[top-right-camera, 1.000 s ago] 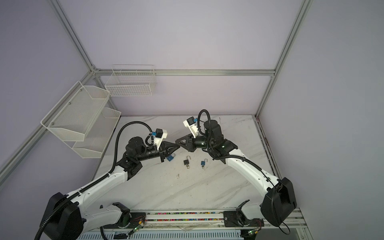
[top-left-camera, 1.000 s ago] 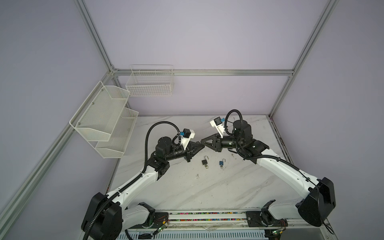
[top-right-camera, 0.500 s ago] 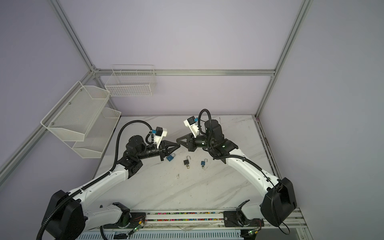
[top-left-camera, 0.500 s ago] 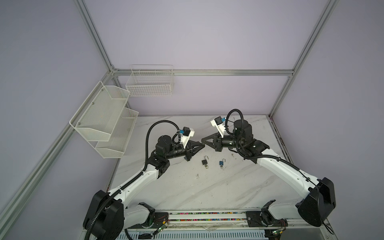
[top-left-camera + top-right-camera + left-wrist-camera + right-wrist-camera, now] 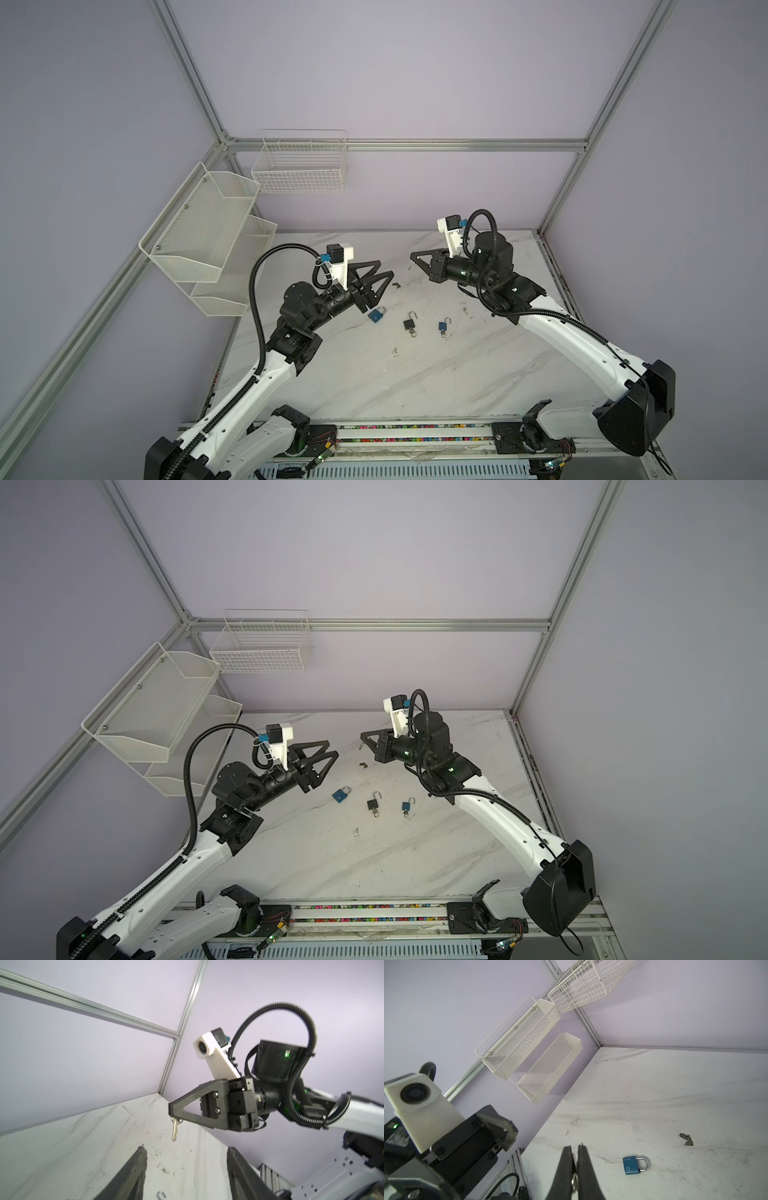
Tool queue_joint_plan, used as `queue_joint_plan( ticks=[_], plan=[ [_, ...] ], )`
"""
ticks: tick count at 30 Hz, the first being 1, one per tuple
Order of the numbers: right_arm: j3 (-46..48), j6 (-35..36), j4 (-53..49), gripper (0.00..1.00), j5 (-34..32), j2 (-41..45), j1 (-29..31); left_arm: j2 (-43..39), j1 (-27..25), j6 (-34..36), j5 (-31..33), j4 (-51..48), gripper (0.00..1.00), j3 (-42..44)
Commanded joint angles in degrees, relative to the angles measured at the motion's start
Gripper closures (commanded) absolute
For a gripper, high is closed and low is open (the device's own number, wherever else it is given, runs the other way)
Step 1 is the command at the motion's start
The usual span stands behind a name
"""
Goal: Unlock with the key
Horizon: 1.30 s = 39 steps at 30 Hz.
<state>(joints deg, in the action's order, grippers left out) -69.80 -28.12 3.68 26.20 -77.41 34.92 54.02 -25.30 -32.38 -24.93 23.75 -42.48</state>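
1. The right gripper (image 5: 170, 1110) is raised above the white marble table (image 5: 415, 386). Its two fingers are pressed together.
2. It pinches the key (image 5: 175, 1130) by the ring at its head. The silver key hangs straight down from the fingertips and does not touch the table.
3. In the right wrist view the metal ring shows between the two black fingers (image 5: 566, 1167), which are nearly touching.
4. The left gripper (image 5: 383, 271) is also in the air, opposite the right one, with a gap between the two tools. Its fingers are spread apart and there is nothing between them.
5. In the left wrist view its fingers (image 5: 135, 1169) stand wide apart, with bare table between them.
6. The blue padlock (image 5: 376, 314) lies flat on the table, near the left gripper and lower than it. Nothing touches it, and the key is well apart from it.
7. In the right wrist view the shackle of this padlock is closed.
8. The black padlock (image 5: 409, 323) lies beside it, toward the right arm, and its shackle is open.
9. The small blue padlock (image 5: 443, 326) lies a little further to the right. I cannot tell the state of its shackle.
10. A mesh shelf (image 5: 199, 232) with two levels hangs on the left wall, and a wire basket (image 5: 299, 170) on the back wall.
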Motion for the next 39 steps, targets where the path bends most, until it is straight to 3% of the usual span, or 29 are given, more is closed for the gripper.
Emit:
queue_joint_plan(
  ticks=[1,7,14,29,39],
  plan=[
    [2.9,-10.9,11.2,1.00,-4.4,1.7,0.4,-0.2,-1.3,-12.6,12.0,4.5,0.39,3.7],
    [5.8,-17.7,23.2,1.00,-8.6,1.3,4.5,1.5,-8.1,-15.9,23.5,9.7,0.43,3.6],
    [8.2,-22.6,32.2,1.00,-10.7,0.1,7.5,5.9,-11.1,-20.3,27.8,21.1,0.51,5.0],
    [9.3,-23.1,36.9,1.00,-12.5,-1.0,9.9,11.0,-12.8,-21.8,26.4,30.3,0.72,3.6],
    [10.1,-22.9,37.8,1.00,-12.4,-2.7,10.3,12.8,-13.0,-22.3,24.4,32.5,0.79,2.2]
  ],
)
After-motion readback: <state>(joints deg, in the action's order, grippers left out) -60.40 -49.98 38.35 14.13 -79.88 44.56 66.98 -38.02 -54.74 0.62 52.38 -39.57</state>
